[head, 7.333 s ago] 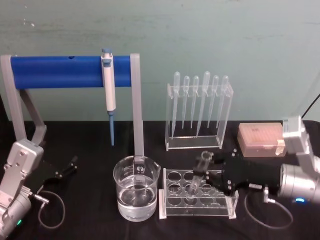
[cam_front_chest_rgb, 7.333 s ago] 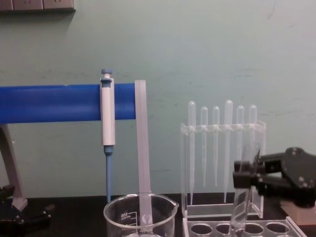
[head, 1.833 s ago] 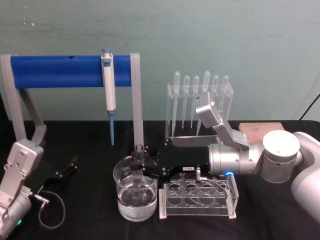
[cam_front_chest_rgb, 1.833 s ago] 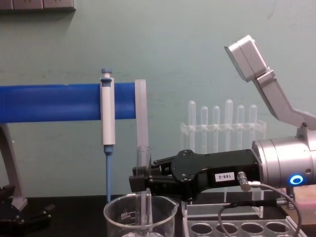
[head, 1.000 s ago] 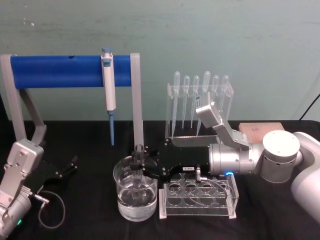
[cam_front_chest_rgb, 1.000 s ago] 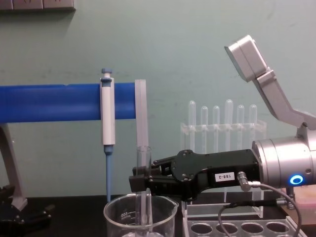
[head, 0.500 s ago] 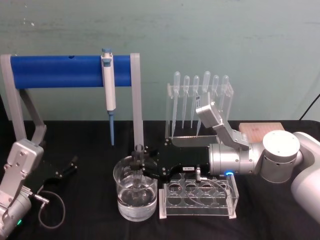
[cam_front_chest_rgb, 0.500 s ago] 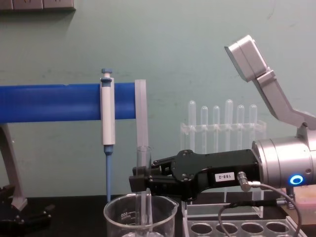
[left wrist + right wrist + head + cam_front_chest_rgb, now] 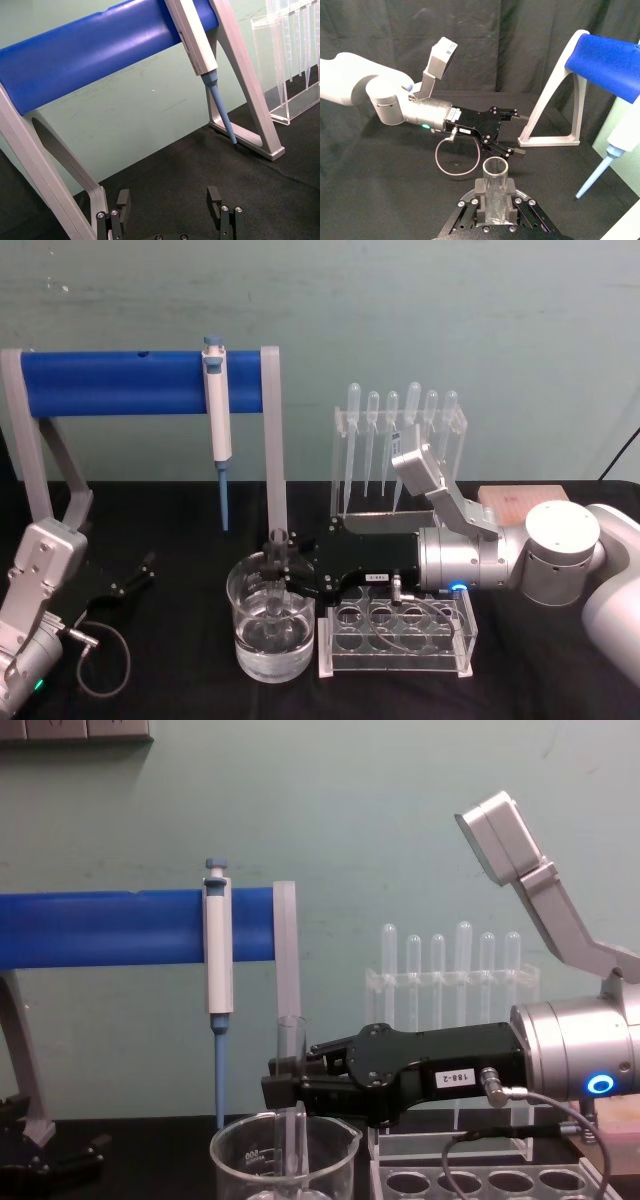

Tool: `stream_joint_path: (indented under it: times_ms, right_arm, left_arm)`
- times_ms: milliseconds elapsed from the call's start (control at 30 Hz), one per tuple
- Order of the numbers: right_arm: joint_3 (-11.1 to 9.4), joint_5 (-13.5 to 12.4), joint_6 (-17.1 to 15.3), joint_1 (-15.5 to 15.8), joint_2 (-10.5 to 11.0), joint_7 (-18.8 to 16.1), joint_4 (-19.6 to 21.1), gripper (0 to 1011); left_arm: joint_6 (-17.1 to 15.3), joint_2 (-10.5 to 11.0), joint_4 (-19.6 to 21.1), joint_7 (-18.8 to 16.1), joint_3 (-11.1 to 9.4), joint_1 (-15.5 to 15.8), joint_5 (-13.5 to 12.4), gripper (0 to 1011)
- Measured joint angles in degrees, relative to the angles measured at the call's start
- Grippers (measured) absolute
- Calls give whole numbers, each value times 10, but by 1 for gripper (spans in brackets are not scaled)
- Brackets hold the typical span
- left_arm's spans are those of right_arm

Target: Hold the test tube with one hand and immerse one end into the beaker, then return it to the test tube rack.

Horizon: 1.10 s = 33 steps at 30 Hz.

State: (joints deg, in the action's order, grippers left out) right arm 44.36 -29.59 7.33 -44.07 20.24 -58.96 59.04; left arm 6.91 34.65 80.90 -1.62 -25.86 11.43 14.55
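Black tabletop [image 9: 180,525], right hand [image 9: 284,1083] clamped on test tube [image 9: 291,1038] dipped in beaker [image 9: 246,638], rack [image 9: 400,652] just beside, pipettor [image 9: 217,412] behind, left hand [image 9: 168,198] apart.

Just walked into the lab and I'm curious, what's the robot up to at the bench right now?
The right gripper is shut on the test tube, holding it upright with its lower end down inside the beaker, which holds clear liquid. The test tube rack stands just beside the beaker; the tube has not yet been returned to it. The left gripper is parked open, off to the left.
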Motion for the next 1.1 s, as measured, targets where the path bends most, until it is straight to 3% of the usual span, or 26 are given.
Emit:
stream_joint_path:
  times_ms: [1100]
  right_arm:
    - [0,0,0,0,0,0,0,226]
  left_arm:
    - [0,0,0,0,0,0,0,1000]
